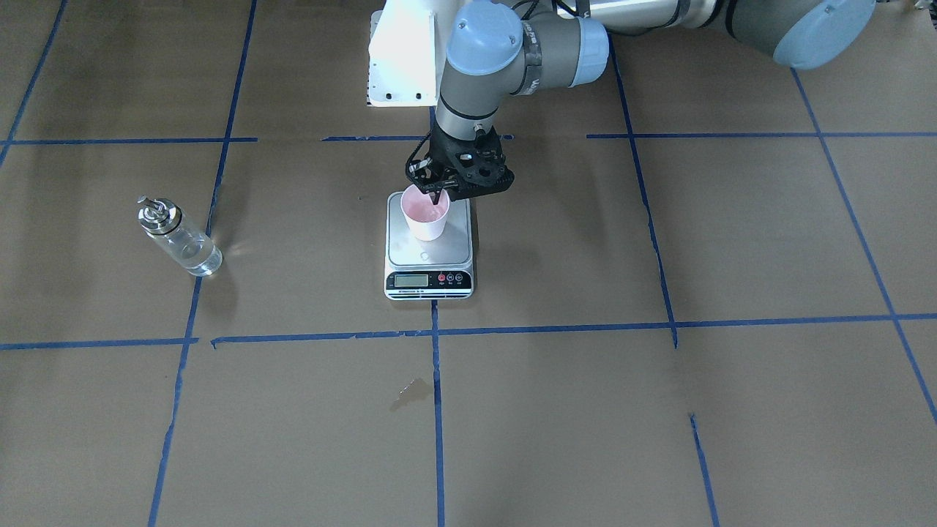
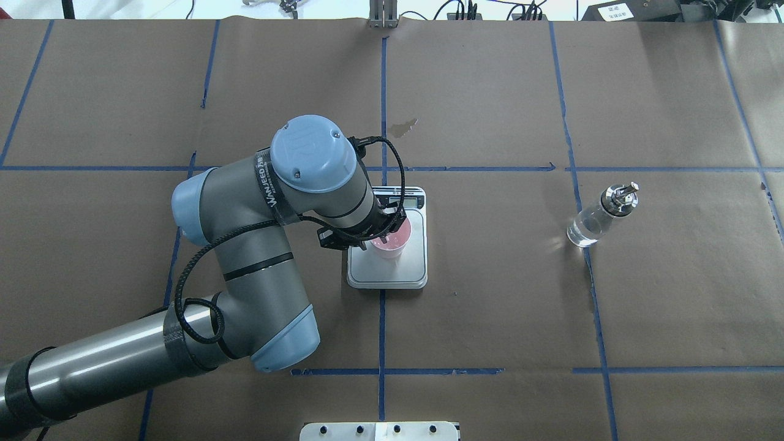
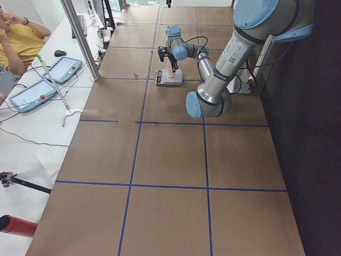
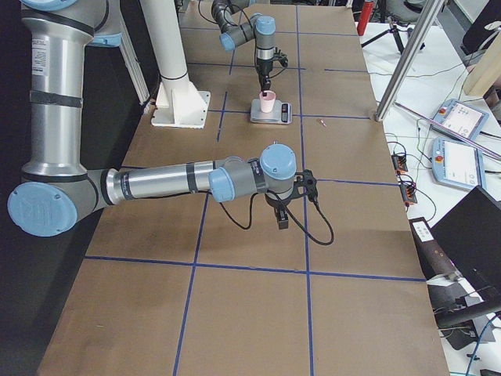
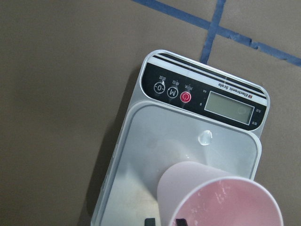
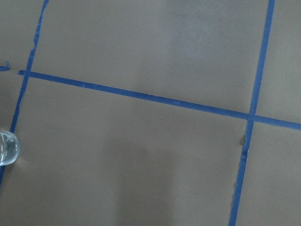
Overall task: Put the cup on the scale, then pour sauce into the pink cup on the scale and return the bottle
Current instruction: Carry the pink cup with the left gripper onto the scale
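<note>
The pale pink cup (image 1: 424, 217) stands upright on the silver platform of the scale (image 1: 439, 255), toward its back. My left gripper (image 1: 433, 197) comes down from above and is opening to let go of the cup's rim, one finger inside and one outside. In the left wrist view the cup (image 5: 221, 197) fills the bottom right over the scale (image 5: 160, 141). The bottle (image 1: 179, 238) with clear sauce stands alone, also in the overhead view (image 2: 600, 217). My right gripper (image 4: 282, 221) shows only in the exterior right view, and it is empty; I cannot tell how far open it is.
Brown paper with a blue tape grid covers the table. A dark stain (image 1: 410, 393) lies in front of the scale. A droplet (image 5: 205, 137) sits on the platform. The white robot base (image 1: 402, 58) is behind the scale. The bottle's base (image 6: 7, 148) is at the right wrist view's left edge.
</note>
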Robot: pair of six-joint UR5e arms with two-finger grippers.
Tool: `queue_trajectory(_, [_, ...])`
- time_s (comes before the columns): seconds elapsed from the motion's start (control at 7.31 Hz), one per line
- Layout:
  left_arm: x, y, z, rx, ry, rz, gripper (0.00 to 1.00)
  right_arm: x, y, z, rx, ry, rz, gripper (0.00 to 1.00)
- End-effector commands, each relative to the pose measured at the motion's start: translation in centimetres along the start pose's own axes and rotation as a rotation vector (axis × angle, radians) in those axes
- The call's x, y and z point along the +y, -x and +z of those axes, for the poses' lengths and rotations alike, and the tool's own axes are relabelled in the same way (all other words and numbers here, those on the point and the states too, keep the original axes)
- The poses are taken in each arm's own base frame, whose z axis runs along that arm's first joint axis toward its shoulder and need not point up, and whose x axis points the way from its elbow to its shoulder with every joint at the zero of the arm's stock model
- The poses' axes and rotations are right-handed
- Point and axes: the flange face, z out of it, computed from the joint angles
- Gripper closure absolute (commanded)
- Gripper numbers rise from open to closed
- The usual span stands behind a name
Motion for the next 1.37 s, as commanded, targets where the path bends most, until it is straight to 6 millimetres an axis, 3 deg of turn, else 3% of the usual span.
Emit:
queue_trajectory(0.0, [-1.0, -0.4, -4.8, 0.080, -0.033, 0.010, 0.47, 2.0, 4.0, 1.5, -0.060, -0.032, 0.003, 0.01])
queue_trajectory(0.41, [-1.3, -0.4, -6.1, 0.100, -0.047, 0.008, 0.46, 8.1, 8.3, 2.3, -0.185, -0.226, 0.058, 0.01])
queue_trajectory(0.68, [-2.5, 0.4, -6.4, 0.095, -0.067, -0.005, 0.46, 10.9, 10.9, 3.2, -0.154, -0.259, 0.021, 0.00])
queue_trajectory(0.96, [-2.8, 0.9, -6.1, 0.089, -0.088, -0.008, 0.46, 10.9, 12.0, 5.2, -0.087, -0.292, 0.010, 0.00])
queue_trajectory(1.23, [-2.9, 0.9, -6.2, 0.088, -0.091, -0.010, 0.46, 11.3, 15.0, 10.8, 0.084, -0.401, -0.065, 0.00])
